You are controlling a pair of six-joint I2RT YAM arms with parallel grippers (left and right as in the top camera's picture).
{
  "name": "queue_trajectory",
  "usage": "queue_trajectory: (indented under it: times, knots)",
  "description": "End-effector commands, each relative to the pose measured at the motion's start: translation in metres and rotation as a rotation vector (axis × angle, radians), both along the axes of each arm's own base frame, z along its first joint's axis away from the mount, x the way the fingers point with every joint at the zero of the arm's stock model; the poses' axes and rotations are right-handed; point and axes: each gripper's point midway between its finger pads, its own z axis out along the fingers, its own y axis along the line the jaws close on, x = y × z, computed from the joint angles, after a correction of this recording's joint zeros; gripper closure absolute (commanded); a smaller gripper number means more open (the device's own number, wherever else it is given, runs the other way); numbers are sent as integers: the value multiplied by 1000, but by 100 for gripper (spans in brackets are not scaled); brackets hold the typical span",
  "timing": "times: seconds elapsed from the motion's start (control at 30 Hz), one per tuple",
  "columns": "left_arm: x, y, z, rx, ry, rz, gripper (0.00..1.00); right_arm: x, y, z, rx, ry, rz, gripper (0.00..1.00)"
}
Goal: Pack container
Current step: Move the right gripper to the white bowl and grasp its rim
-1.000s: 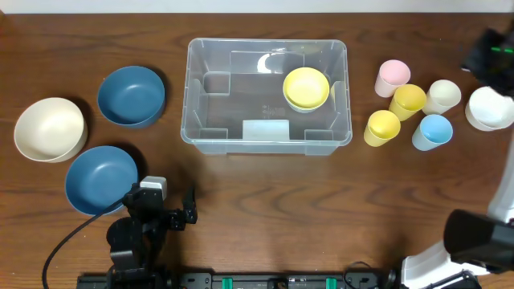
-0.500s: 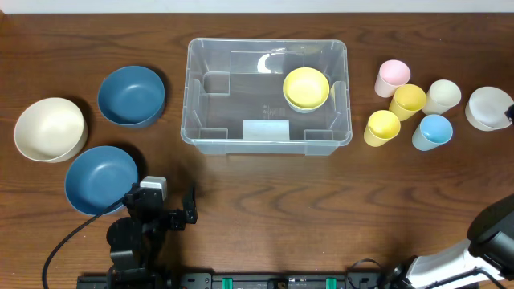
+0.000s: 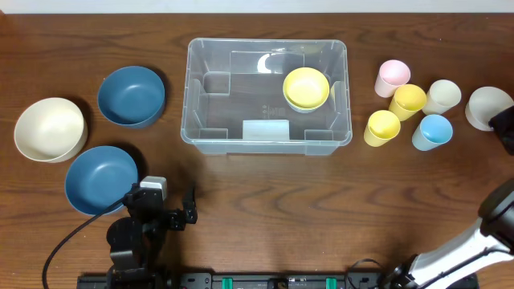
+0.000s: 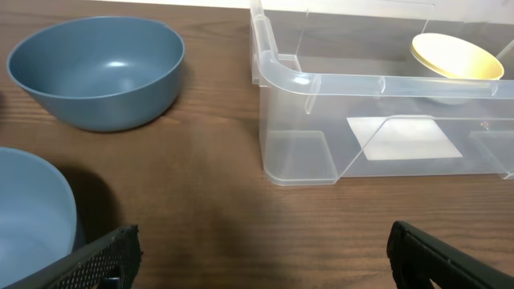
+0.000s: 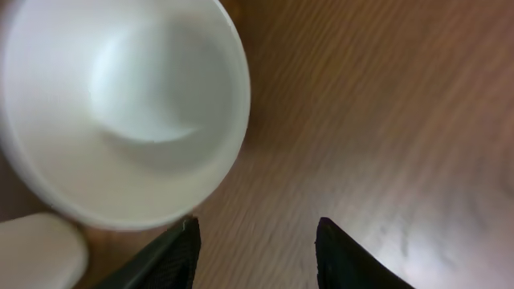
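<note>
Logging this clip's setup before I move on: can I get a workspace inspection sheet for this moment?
Surface: dark brown wooden table.
Job's things: large clear plastic rectangular bin, holding a round yellow bowl.
Clutter: two blue round bowls and a cream bowl left; five pastel plastic cups and a white bowl right.
Grippers: left claw open, empty; right claw open beside white bowl.
Cables: black cable by left arm's base.
Surroundings: nothing seen.
</note>
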Motion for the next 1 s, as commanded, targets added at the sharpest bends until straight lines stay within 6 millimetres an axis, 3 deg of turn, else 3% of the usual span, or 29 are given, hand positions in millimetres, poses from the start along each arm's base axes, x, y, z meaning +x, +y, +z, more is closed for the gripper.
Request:
queue_trajectory:
  times: [0.0,0.17,0.43,0.53,0.8,0.97]
  knots:
    - [0,2,-9,16,18,4,2,-1,2,-26,19,37,36,52]
    - [0,2,-9,16,18,4,2,7,-4,-39,9,20,46,53]
    - [0,2,-9,16,18,4,2,22,4,-31,43,-47,98,61]
    - [0,2,-9,16,18,4,2,33,11,-15,29,-88,159,62]
    - [0,2,-9,16,18,4,2,54,19,62,-126,-205,285,49]
    - [0,2,-9,16,18,4,2,51,10,74,-181,-195,260,46]
